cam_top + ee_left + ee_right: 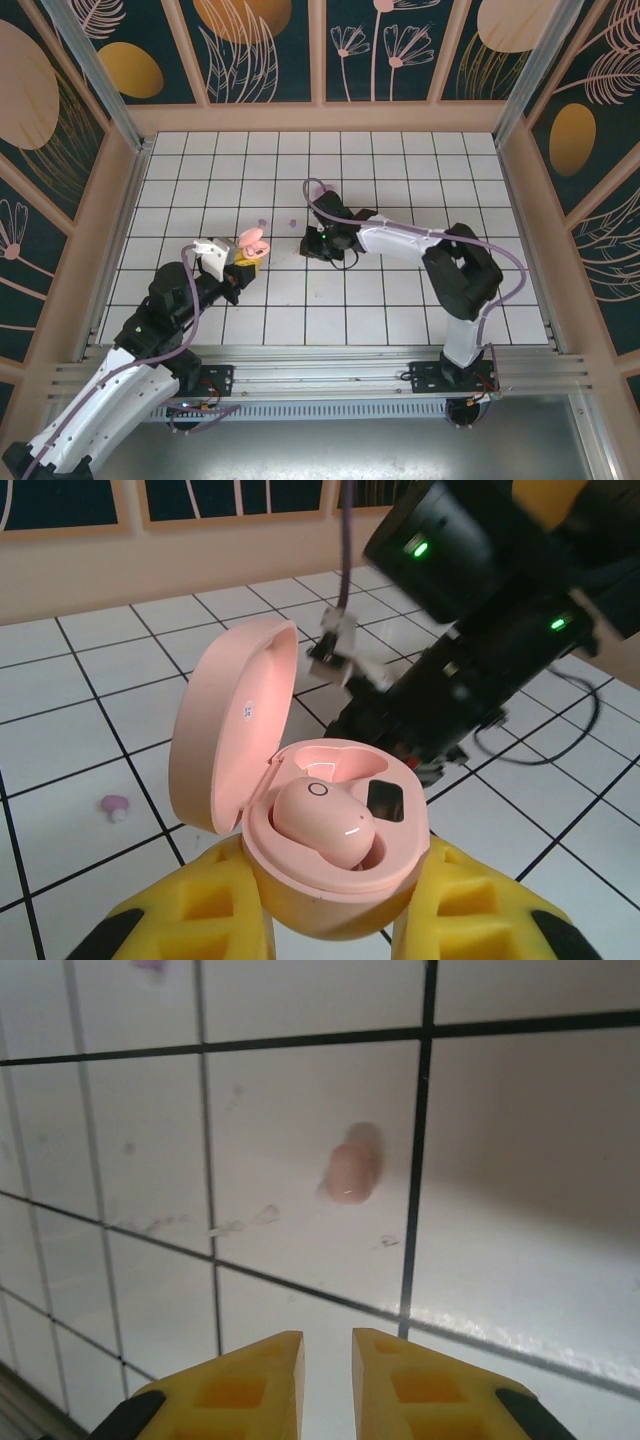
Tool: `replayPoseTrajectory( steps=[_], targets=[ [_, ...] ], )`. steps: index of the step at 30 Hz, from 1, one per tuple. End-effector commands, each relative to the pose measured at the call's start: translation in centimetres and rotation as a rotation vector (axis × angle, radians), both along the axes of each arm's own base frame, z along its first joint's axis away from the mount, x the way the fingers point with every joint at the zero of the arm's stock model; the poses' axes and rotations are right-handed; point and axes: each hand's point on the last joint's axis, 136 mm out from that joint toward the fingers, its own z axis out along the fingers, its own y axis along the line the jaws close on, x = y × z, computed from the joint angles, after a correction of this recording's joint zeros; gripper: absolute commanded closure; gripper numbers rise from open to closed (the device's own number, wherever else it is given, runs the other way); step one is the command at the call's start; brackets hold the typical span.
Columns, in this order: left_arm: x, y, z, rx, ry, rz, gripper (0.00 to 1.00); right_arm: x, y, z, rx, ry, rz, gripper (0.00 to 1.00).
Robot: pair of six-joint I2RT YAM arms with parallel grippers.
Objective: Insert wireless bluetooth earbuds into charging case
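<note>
My left gripper (335, 880) is shut on the open pink charging case (300, 900), its yellow fingers (180, 910) pressing both sides; from above the case (252, 243) sits left of centre. The lid (230, 730) stands up on the left. One pink earbud (322, 820) lies in the near socket, and the far socket (335, 762) is bare. Another small pink earbud (350, 1172) lies on a tile ahead of my right gripper (327, 1338), which stands open by a narrow gap with nothing between its fingers. The right gripper (308, 243) hovers just right of the case.
A tiny lilac bit (113, 805) lies on the floor left of the case, and two such bits (263, 223) (290, 222) show behind it from above. The right arm's dark wrist (470, 670) and cable (345, 580) loom close behind the case. Wooden walls (320, 118) ring the tiled floor.
</note>
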Motion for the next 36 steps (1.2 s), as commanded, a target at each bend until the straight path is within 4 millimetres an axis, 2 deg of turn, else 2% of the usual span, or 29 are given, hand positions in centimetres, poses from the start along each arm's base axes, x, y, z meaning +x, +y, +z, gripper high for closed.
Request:
replayPoseTrajectory(
  steps=[1,8,12,21,36],
  targets=[
    [-0.4,0.0,1.3,-0.013,-0.024,-0.015,0.94,1.0,1.8,0.7,0.037,-0.003,0.01,0.81],
    [-0.3,-0.1,1.0,-0.008,-0.023,-0.016,0.94,1.8,2.6,-1.0,-0.02,0.007,0.028,0.76],
    [-0.2,-0.1,1.0,-0.001,-0.024,-0.017,0.94,2.1,2.0,-2.0,-0.082,0.016,0.009,0.74],
    [-0.1,-0.3,0.8,0.006,-0.022,-0.022,0.94,2.3,1.9,-3.0,-0.144,0.027,0.005,0.7],
    [0.0,-0.4,0.7,0.007,-0.017,-0.027,0.94,2.5,2.8,-4.5,-0.16,0.045,0.03,0.71]
  ],
)
